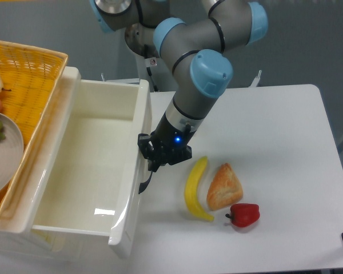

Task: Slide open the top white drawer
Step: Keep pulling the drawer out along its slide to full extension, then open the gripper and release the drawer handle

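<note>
The top white drawer stands pulled far out to the right, its deep glossy tray bare inside. Its front panel faces the table, and the curved black handle shows just below my gripper. My gripper sits against the front panel at the handle, shut on the handle's upper part. The fingertips are mostly hidden by the gripper body.
A yellow wicker basket holding a plate and fruit rests on the cabinet at the left. On the white table lie a banana, a pastry and a red pepper, close to the right of the gripper.
</note>
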Controlling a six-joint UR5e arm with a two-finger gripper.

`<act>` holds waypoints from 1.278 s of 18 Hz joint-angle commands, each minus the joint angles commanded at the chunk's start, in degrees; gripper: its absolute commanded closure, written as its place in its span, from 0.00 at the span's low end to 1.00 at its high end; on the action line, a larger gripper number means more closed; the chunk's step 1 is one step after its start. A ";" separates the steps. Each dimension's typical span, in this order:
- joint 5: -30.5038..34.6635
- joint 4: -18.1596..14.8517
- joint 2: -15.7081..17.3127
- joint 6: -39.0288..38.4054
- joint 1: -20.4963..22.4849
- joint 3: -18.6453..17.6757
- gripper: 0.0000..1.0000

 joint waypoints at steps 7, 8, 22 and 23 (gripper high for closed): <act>-0.44 0.00 -0.18 0.09 1.05 0.00 0.87; -0.79 0.00 -0.18 0.09 1.40 -0.17 0.87; -1.41 0.00 -0.18 0.17 1.85 -0.17 0.46; -1.41 0.00 -0.18 0.09 1.93 0.00 0.46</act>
